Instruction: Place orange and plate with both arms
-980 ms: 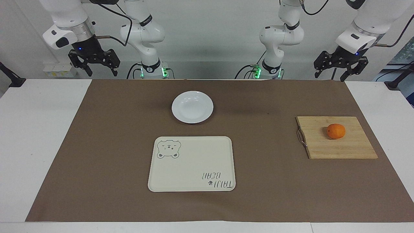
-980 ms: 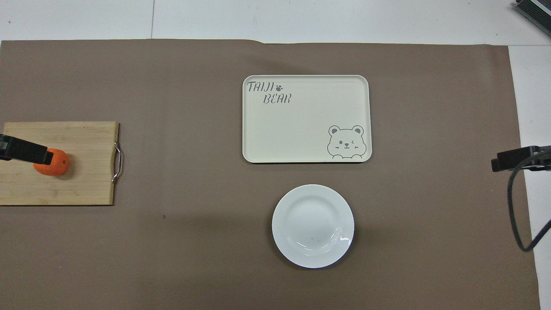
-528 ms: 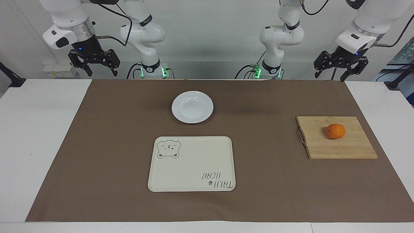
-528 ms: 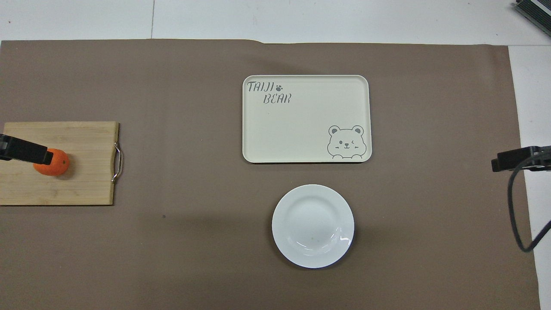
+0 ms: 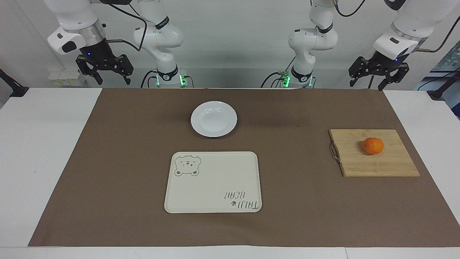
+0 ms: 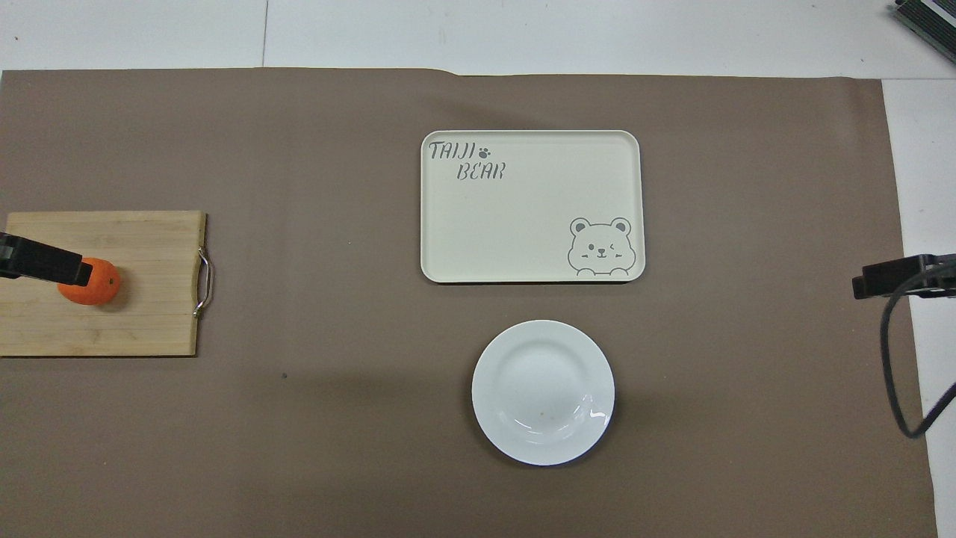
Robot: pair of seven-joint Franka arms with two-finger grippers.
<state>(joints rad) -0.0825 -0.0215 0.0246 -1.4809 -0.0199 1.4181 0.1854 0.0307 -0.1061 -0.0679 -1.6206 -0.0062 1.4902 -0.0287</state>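
Little has changed over the past second: both arms wait raised at the robots' edge of the brown-papered tabletop point(image 5: 305, 216), right hand point(image 5: 105, 69) and left hand point(image 5: 377, 73) spread wide and empty, so nothing is yet moved. The plate point(image 5: 214, 118) lies nearer the robots than the tray point(image 5: 213, 182); the orange point(image 5: 373, 145) sits on a board point(image 5: 373, 153) toward the left arm's end.

Glossy white plate point(image 5: 214, 118) — smooth; matt cream tray point(image 5: 213, 182); wooden cutting board point(image 5: 373, 153) with grain — metal handle point(image 5: 334, 151); matt brown paper mat point(image 5: 125, 151).
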